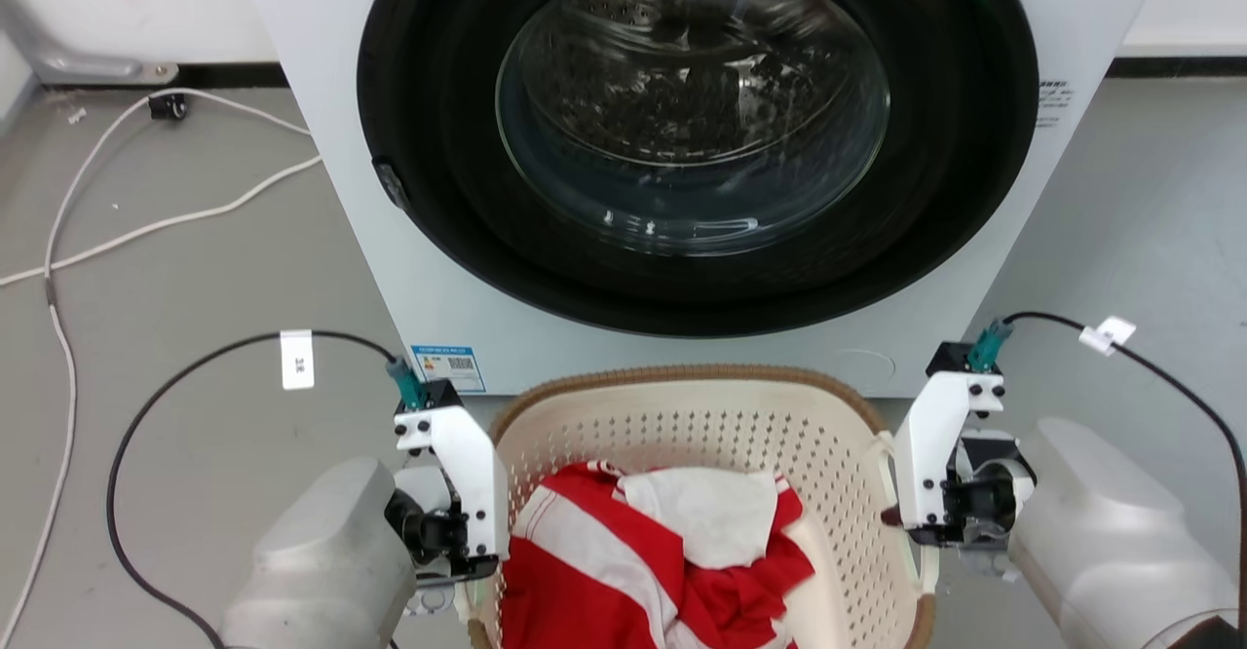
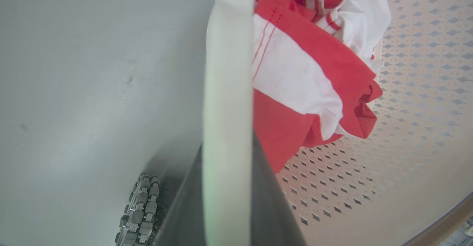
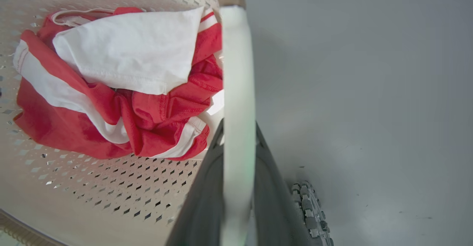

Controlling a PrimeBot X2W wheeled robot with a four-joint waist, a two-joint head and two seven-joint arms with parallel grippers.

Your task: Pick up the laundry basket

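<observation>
Left gripper (image 2: 227,146), right gripper (image 3: 239,127) clamp laundry basket (image 1: 701,405) handles (image 2: 227,72); floor (image 1: 195,269) flanks both.

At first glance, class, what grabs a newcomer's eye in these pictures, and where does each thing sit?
The washing machine with its big dark round door dominates the top of the head view. Just below it sits the cream laundry basket, holding a crumpled red and white garment. The left end effector and the right end effector each clamp a white side handle of the basket.
</observation>
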